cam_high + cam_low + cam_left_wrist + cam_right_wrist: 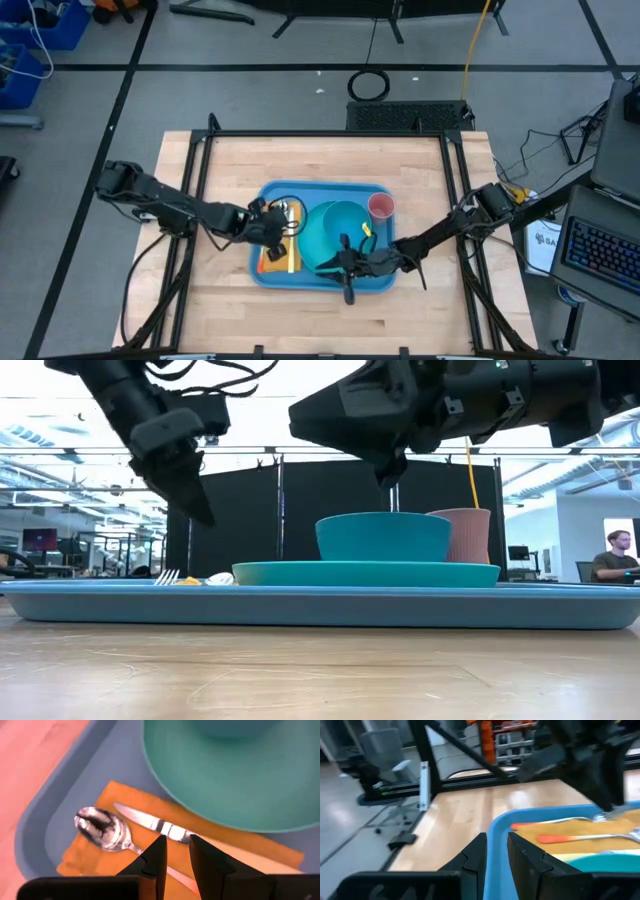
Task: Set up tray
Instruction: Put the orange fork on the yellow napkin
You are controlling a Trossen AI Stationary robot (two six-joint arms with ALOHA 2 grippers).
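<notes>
High view shows the tray (322,191) lying flat near the middle of the wooden worktop (230,170), its long sides running left to right. On it sit a round teal plate (316,243) with a teal bowl (345,220) on top, a pink cup (381,207) at the far right corner, and an orange napkin (280,258) along the left end.

Cutlery lies on the napkin: in the left wrist view a spoon (102,828) and a knife (150,822) lie side by side, the knife next to the plate's rim. The low view shows fork tines (166,576) just above the tray's rim at the left.

Left gripper (283,222) hangs over the napkin at the tray's left end; in its wrist view the jaws stand only a narrow gap apart, right above the cutlery handles, and I cannot tell whether they grip anything.

Right gripper (347,268) is over the near part of the plate. Its wrist view shows the jaws a narrow gap apart with nothing between them, the tray's blue rim beyond them.

A seated person (617,556) shows in the room far right, well beyond the worktop
</notes>
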